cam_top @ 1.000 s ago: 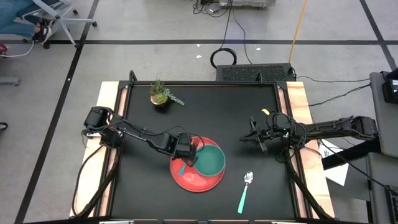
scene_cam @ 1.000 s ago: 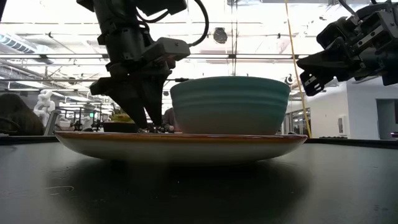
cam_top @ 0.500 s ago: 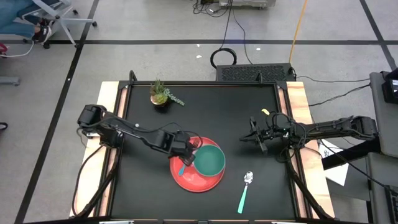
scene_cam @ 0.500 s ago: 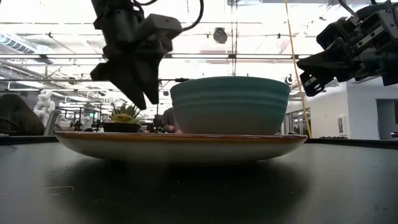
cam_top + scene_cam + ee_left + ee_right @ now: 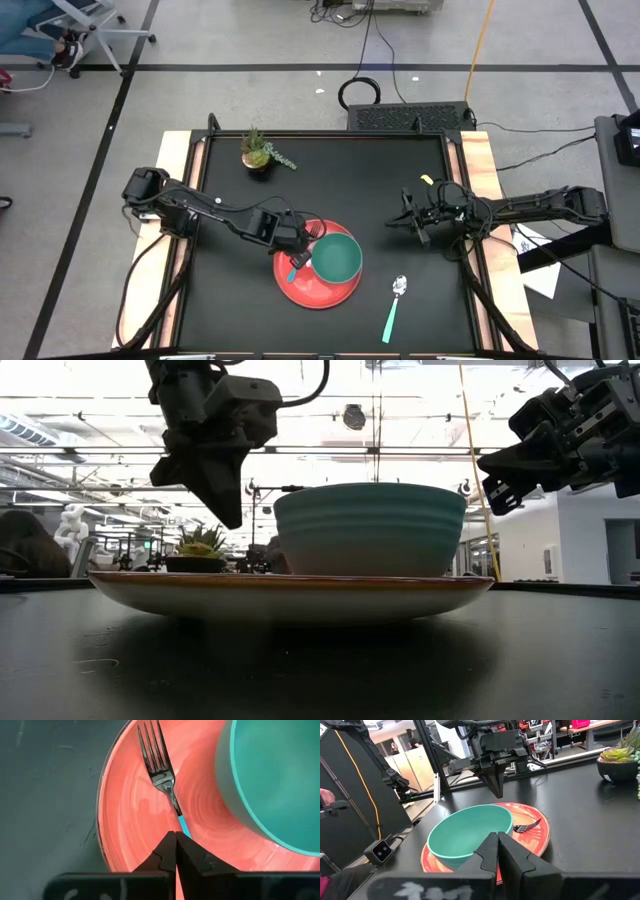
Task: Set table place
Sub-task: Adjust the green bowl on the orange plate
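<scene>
While the black table [image 5: 400, 180] with its pale wooden side strips filled the middle of the room, a round red plate [image 5: 300, 288] lay on it toward its near edge, glossy and faintly ringed, with a dark rim. On the plate's right part sat a smaller teal bowl [image 5: 338, 258], ribbed on the outside in the low view. A fork [image 5: 161, 770] with a light-teal handle lay on the plate just left of the bowl, tines pointing away from the left gripper [image 5: 175, 840], which hung above the plate's left side with its fingers pressed together and grasping nothing. Right of the plate, on the bare tabletop, lay a spoon [image 5: 393, 306] with a matching teal handle. Well right of the plate, the right gripper [image 5: 406, 222] hovered over the table, fingers likewise clenched on nothing. Behind the plate, near the table's far edge, stood a small potted plant [image 5: 258, 151]. Around the table spread grey floor with dark lines and trailing cables [image 5: 372, 60].
</scene>
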